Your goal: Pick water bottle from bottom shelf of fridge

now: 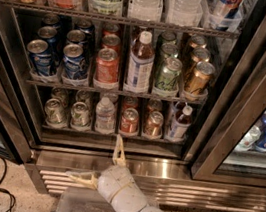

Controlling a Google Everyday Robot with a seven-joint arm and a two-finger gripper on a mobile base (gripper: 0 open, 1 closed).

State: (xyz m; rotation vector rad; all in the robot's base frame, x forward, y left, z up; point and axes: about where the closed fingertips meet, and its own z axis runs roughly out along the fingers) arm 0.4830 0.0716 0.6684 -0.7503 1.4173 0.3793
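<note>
Fridge [224,100]: door open, three racks in view.
Bottom shelf [112,136]: clear lane trays. From 9 to 3 o'clock they hold two lanes of silver-green cans [55,111], the water bottle [104,115], a red can [129,120], a copper can [153,123] and a small bottle of dark drink [181,122].
Water bottle: upright at the front of the third lane, between a silver-green can and the red can.
Middle shelf [115,92]: blue cans [74,61], red cans [107,66], one tall bottle [140,63], green cans [169,73] and gold cans [197,77].
Gripper [93,155]: below the bottom shelf, before the steel sill [173,170], at about 6 o'clock from the water bottle and touching nothing.
Fingers [118,149]: spread wide, one pointing to 12 o'clock, the other to 9 o'clock.
Arm [122,197]: white, rising from 5 o'clock, with the wrist over the base grille [209,198].
</note>
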